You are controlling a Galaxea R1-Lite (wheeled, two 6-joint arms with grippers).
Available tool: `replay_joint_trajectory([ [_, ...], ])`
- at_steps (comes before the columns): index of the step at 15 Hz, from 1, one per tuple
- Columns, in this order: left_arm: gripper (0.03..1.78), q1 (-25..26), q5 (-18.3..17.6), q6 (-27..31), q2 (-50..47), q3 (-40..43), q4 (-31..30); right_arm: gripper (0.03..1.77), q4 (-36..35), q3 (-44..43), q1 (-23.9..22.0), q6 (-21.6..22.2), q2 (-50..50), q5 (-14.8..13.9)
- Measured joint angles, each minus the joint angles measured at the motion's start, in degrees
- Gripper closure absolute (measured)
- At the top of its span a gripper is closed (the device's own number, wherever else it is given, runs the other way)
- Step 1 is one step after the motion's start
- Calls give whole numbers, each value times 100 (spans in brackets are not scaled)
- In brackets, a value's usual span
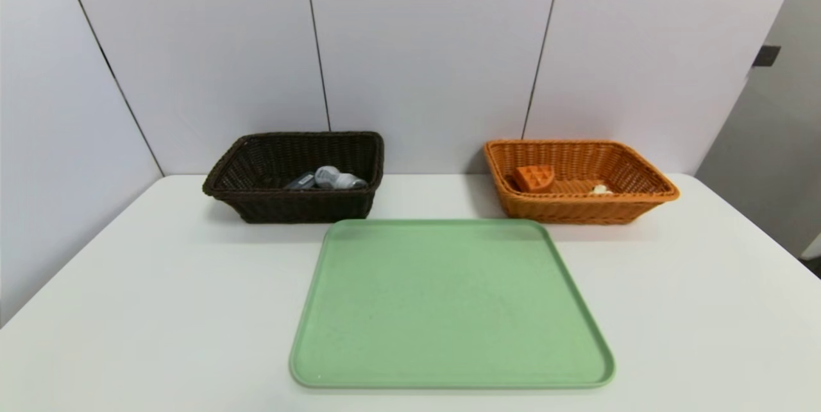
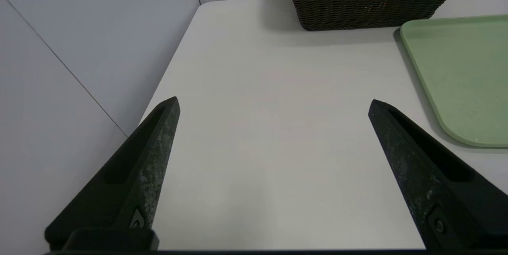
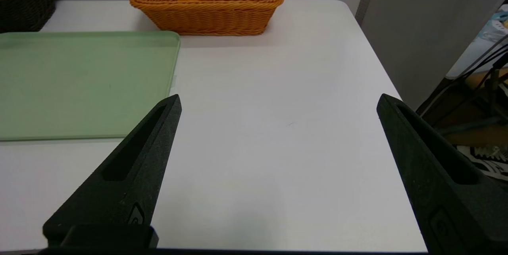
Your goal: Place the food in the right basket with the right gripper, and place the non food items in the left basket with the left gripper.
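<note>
Even, soft overhead light fills the scene; the dark brown wicker basket (image 1: 296,176) and orange wicker basket (image 1: 579,180) cast faint shadows on the matte white table (image 1: 160,309), which shows no glare. Basket contents appear slightly soft.

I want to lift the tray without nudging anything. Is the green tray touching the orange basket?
Touching. In the right wrist view no bare white table shows between the green tray's corner and the orange basket.
</note>
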Motion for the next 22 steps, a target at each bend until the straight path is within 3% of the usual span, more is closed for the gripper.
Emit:
replay_joint_trajectory([
  [6, 12, -121, -9, 78, -29, 89, 73, 10, 7, 24, 0, 20, -16, 2],
  [10, 12, -146, -60, 308, -308, 675, -69, 10, -39, 243, -2, 50, -20, -44],
  [13, 12, -177, -63, 336, -477, 1285, -502, 10, -585, 870, -37, 41, -48, -50],
  [17, 12, -227, -66, 358, -744, 2374, -1488, 10, -2120, 2348, -177, -80, -295, -45],
  [22, 12, -254, -83, 308, -1014, 2758, -1563, 10, -2644, 3624, -286, -535, -887, -15],
])
